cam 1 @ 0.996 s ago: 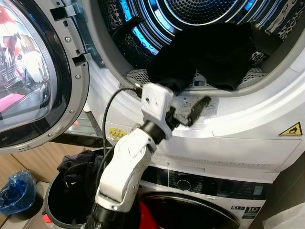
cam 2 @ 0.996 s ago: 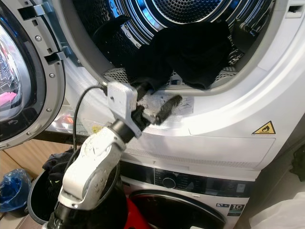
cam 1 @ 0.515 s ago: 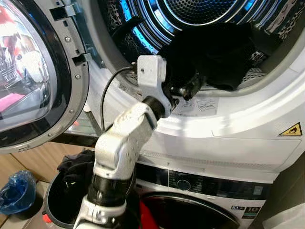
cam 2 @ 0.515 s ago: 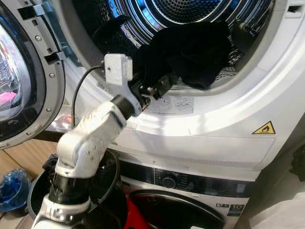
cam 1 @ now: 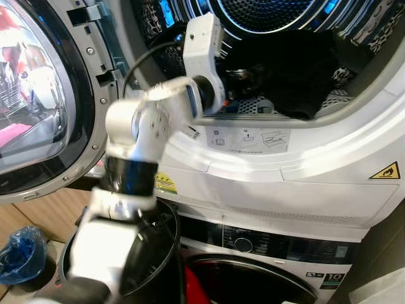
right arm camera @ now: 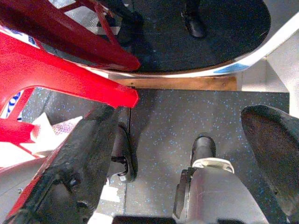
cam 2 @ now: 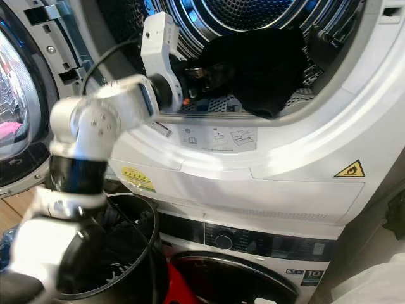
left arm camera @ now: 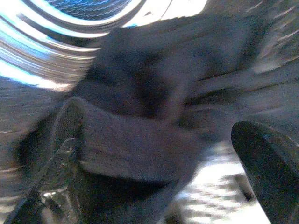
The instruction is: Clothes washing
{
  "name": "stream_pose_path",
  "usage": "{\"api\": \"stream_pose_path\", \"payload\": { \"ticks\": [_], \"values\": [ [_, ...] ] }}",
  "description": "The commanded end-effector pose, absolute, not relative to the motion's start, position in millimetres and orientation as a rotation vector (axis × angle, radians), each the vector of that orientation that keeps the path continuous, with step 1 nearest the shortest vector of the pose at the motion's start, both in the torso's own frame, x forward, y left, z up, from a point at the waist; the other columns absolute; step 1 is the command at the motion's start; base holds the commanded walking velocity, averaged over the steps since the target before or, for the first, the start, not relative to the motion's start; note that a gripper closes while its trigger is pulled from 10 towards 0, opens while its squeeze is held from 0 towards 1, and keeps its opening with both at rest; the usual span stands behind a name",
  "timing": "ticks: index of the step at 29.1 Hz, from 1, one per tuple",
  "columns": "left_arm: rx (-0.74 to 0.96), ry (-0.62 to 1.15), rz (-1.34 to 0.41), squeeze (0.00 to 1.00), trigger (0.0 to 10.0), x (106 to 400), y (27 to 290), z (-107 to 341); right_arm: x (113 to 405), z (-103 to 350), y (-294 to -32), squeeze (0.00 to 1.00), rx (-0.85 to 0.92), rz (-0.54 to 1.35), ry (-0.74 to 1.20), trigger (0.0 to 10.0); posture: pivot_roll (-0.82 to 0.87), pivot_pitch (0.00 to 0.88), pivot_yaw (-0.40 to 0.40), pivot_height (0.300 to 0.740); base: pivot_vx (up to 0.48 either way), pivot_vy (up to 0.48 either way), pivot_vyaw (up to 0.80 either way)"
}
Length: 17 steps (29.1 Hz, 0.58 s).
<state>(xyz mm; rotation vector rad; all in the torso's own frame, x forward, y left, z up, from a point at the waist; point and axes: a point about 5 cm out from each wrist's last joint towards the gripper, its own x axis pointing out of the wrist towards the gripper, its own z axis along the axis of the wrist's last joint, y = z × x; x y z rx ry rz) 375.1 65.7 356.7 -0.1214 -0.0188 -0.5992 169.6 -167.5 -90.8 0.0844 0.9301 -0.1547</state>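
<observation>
The left tool (cam 1: pixel 243 75) reaches through the round opening of the upper white drum machine (cam 1: pixel 329 158), its fingers spread apart around a fold of black cloth (left arm camera: pixel 135 149). The heap of black clothes (cam 1: pixel 297 69) lies inside on the perforated steel drum's near lip. More dark laundry sits in the black round basket (cam 1: pixel 161 253) at lower left, so loading seems partly done. The right tool (right arm camera: pixel 187 154) hangs idle, unclenched, over the speckled dark floor (right arm camera: pixel 187 112).

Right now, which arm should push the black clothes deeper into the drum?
The left. Its left gripper is already inside the drum, against the black clothes. The right gripper hangs down over the floor.
</observation>
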Motion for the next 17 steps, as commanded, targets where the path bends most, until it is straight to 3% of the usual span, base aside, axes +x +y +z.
{"api": "stream_pose_path", "payload": {
  "ticks": [1,7,11,17],
  "values": [
    [-0.081,-0.007,-0.583,0.00,10.0,380,69,354,171,-91,-161,0.00,0.092,-0.133,0.935,10.0,0.08,0.000,0.153,0.740,0.000,0.000,0.00],
    [0.017,0.038,-0.549,0.00,10.0,398,78,343,162,-94,-158,0.00,0.098,-0.123,0.954,10.0,0.05,0.000,0.175,0.740,0.000,0.000,0.00],
    [0.038,0.027,-0.650,0.00,10.0,399,72,340,156,-97,-158,0.00,0.102,-0.131,0.966,10.0,0.04,0.008,0.181,0.740,0.000,0.000,0.00],
    [0.077,-0.149,-0.835,0.00,10.0,401,57,352,145,-101,-158,0.00,0.108,-0.142,0.982,10.0,0.02,0.053,0.181,0.740,0.000,0.000,0.00]
  ]
}}
